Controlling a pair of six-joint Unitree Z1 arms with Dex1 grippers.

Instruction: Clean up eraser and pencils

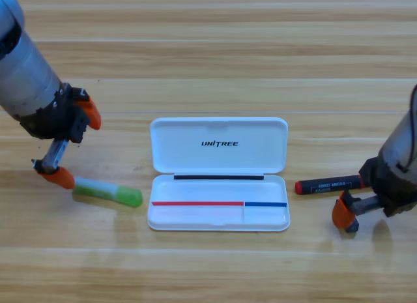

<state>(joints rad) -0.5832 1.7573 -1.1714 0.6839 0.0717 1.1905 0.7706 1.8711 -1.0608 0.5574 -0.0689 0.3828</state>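
Between right tool's (354,197) jaws, pencil (329,184) end.

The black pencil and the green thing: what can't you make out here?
- Pencil, high view: right end hidden behind the right gripper; barrel print too small to read.
- Green eraser: left end meets the left gripper's lower jaw; grip unclear.
- Both arms cut off by edges.

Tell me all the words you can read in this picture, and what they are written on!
"UNITREE": black letters inside the open lid of the white case.
Small print along the barrel of the black pencil with red ends, right of the case: too small to read.
The green and white eraser, left of the case: no writing that I can see.
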